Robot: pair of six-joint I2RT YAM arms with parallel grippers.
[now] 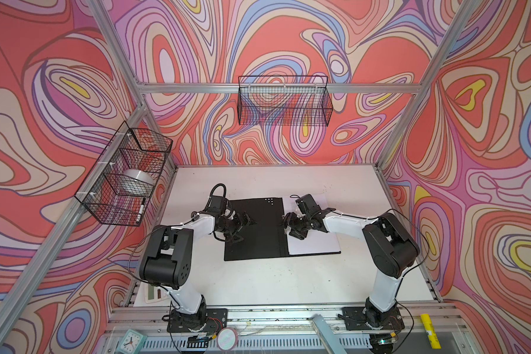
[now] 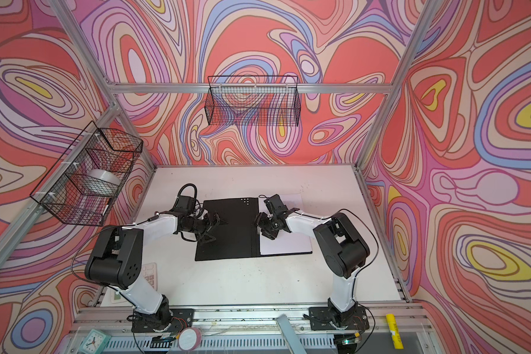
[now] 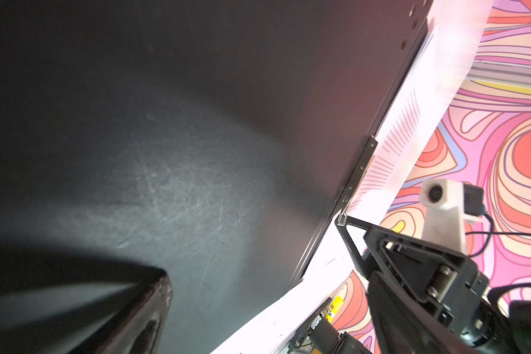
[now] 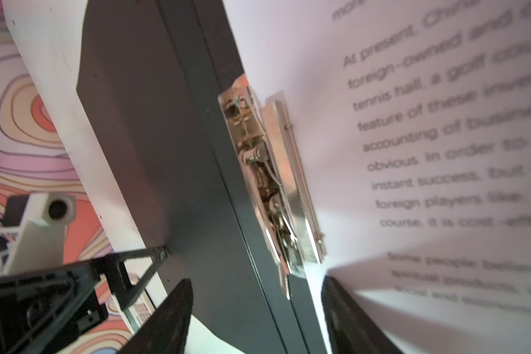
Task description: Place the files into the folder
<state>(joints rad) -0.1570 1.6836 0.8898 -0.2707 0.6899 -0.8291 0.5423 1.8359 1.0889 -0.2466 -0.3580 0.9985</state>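
The right gripper [image 4: 256,280] has its jaws well apart and nothing clamped between them; its two dark fingers [image 4: 172,309] straddle the near end of the metal clip [image 4: 270,171], one over the black flap and one over the printed page; in the left wrist view one fingertip sits right at the clip's end, though I cannot tell whether it touches. The left gripper [image 1: 246,230] is spread wide as well and holds nothing; it hangs low over the left flap, and the right wrist view shows one of its fingertips resting on that black surface. The folder [image 1: 258,245] lies open and flat on the white table [image 1: 258,282], black inside up, in both top views; the files [image 1: 316,245] lie on its right half, their inner edge tucked under the clip beside the spine, with a thin black rim of folder showing along their near edge. A calculator [image 1: 152,295] sits at the table's near left corner, partly hidden by the left arm, well apart from the folder.
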